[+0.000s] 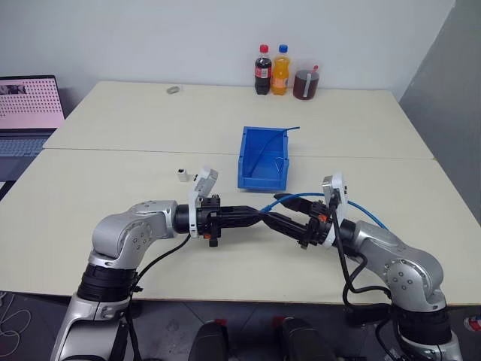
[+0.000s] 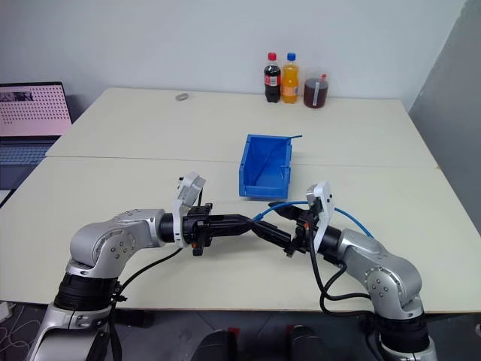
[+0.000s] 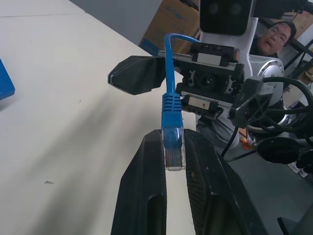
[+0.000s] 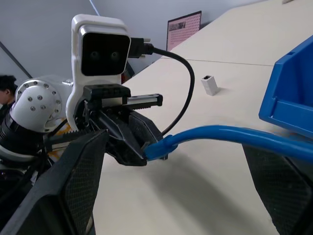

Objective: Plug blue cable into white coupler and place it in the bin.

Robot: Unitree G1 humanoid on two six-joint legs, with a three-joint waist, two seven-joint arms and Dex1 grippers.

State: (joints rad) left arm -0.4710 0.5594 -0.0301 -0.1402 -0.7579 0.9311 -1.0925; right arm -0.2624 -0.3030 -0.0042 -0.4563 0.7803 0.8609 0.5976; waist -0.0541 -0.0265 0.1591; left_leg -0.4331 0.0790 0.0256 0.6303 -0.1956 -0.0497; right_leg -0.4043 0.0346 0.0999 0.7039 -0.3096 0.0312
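My left gripper (image 1: 261,216) is shut on the plug (image 3: 172,147) of the blue cable (image 1: 301,197), held above the table and pointing toward my right arm. My right gripper (image 1: 289,216) faces it, open wide, and the cable (image 4: 234,134) runs between its spread fingers (image 4: 80,181) without touching them. The white coupler (image 1: 183,175) stands on the table behind my left wrist, apart from both grippers, and also appears in the right wrist view (image 4: 210,84). The blue bin (image 1: 261,181) sits just beyond the two grippers, with a thin dark blue wire (image 1: 264,149) in it.
Two bottles (image 1: 270,70) and a jar of dark liquid (image 1: 306,81) stand at the table's far edge. A small grey object (image 1: 173,89) lies at the back left. A laptop (image 1: 28,105) sits off the table's left. A person (image 3: 274,36) is behind the robot.
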